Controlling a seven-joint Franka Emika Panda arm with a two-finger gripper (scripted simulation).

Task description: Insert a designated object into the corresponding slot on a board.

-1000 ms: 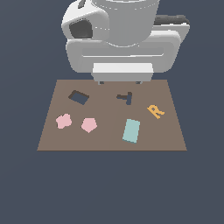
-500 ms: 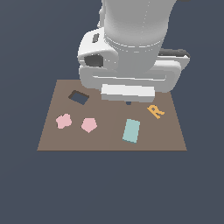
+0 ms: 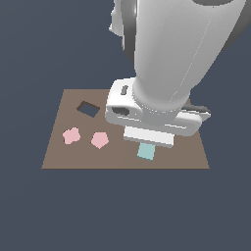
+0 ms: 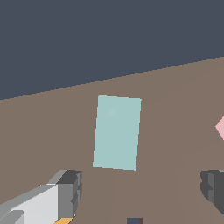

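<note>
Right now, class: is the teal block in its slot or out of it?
Out. The teal block lies flat on the bare brown board, while the dark rectangular slot sits empty far across it.

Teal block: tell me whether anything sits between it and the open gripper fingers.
Nothing visible does. In the wrist view the teal block lies flat on bare brown board, with the gripper open beside it, fingers apart.

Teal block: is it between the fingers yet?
No. In the wrist view the teal block lies flat on the board, clear of both fingers, with the gripper open.
</note>
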